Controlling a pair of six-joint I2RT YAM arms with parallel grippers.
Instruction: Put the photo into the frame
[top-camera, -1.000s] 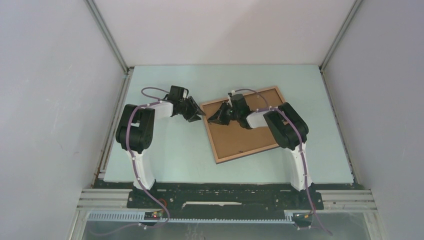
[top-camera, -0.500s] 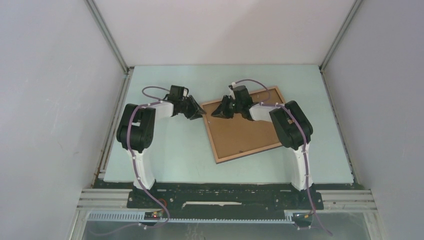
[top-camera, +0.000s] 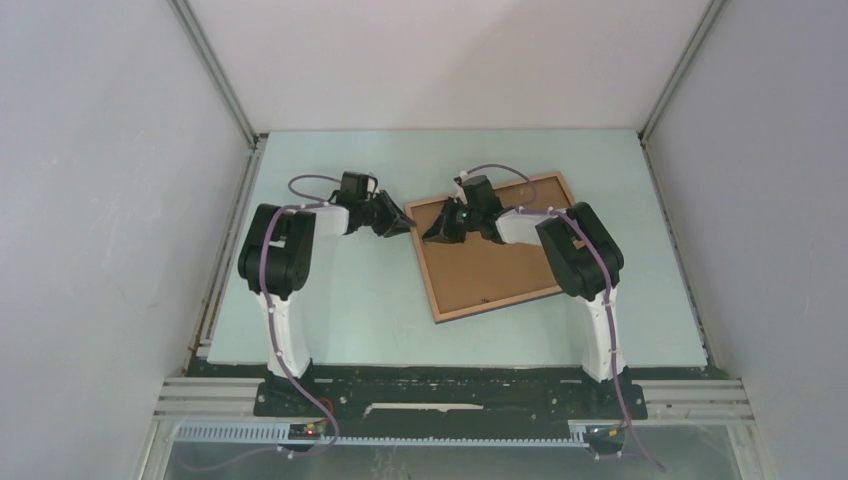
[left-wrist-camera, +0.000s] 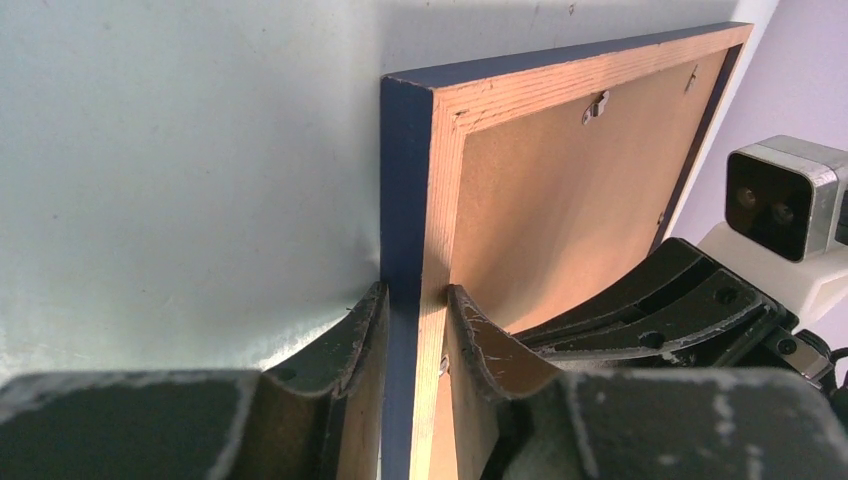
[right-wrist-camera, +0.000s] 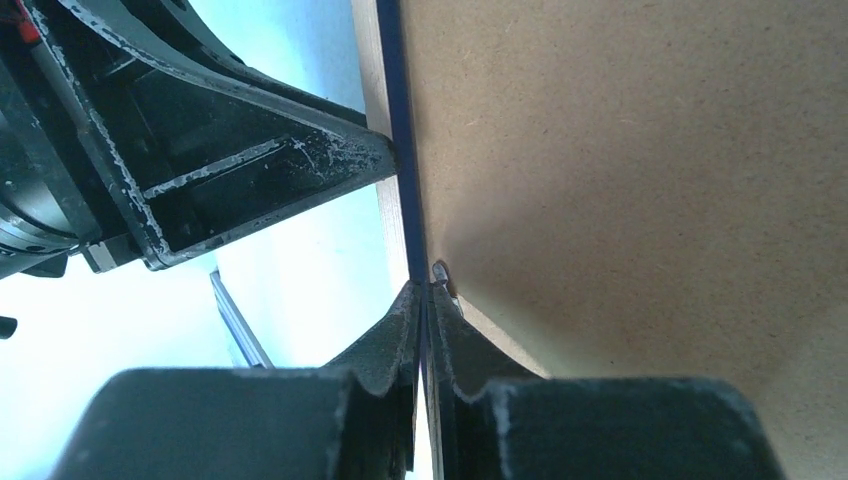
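Frame (left-wrist-camera: 407, 190), back upward, lying on the table (top-camera: 340, 300) toward 3 o'clock of centre, backing board (left-wrist-camera: 560, 200) seated. Its 10 o'clock corner rim is pinched by the left gripper (left-wrist-camera: 415, 292); the right gripper (right-wrist-camera: 424, 290), nearly closed, is set at the inner rim, contents indiscernible. Rigid, light, pane presumably fragile: rim holds are advised. Photo not seen.

Showing no readable text, label, brand or number in any view. Reading nothing on the frame (left-wrist-camera: 405, 200) or the table (left-wrist-camera: 200, 150).
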